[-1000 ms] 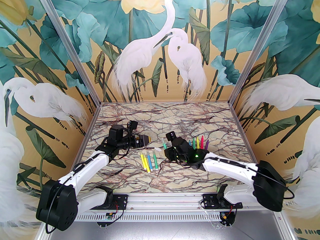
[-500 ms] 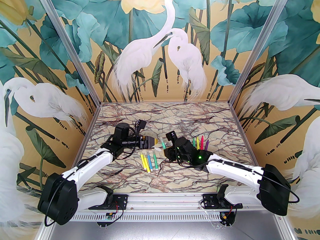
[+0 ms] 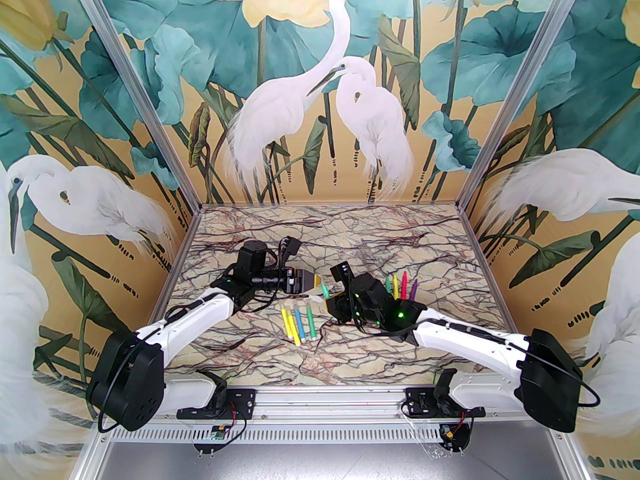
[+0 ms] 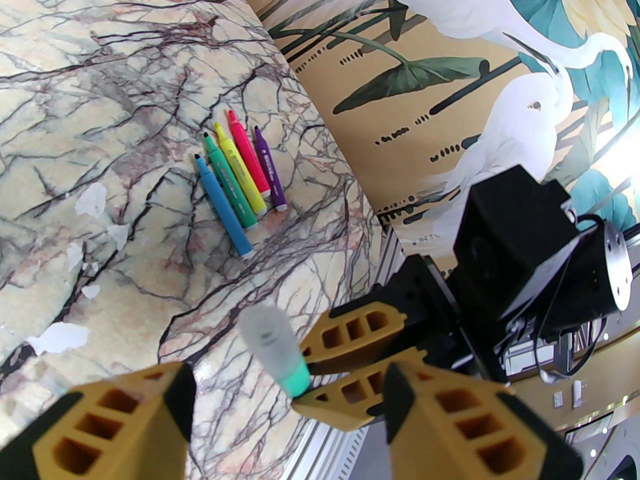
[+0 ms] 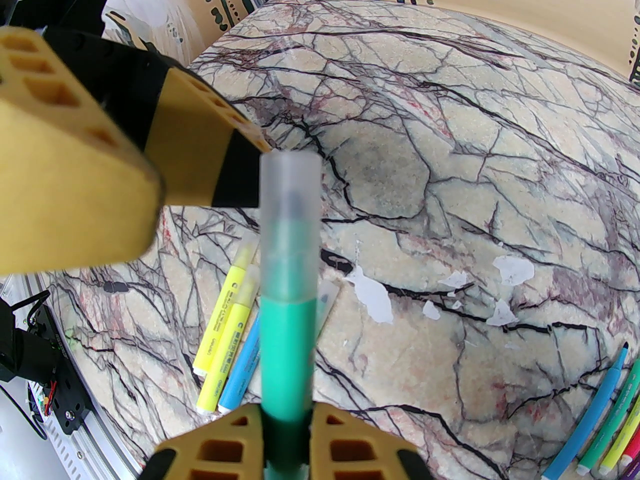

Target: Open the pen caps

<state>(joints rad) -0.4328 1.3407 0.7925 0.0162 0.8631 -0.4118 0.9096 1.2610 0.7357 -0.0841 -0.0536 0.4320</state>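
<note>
The cap point(image 5: 290, 188) at frame centre is frosted see-through plastic; the green pen point(image 5: 287, 348) below it is smooth, faintly glossy plastic. The counter point(image 5: 450, 168) looks matt and marble-printed, its surface chipped to white patches at right.

marble table point(image 3: 350, 363) | four capped pens point(image 3: 300, 324), centre | five uncapped pens point(image 4: 244, 180), right

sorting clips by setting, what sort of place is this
Most likely a robot lab's test booth, not a home: aluminium posts edge walls of printed heron wallpaper, and the left arm and right arm are bolted to a rail at the near edge of a marble-patterned table.
</note>
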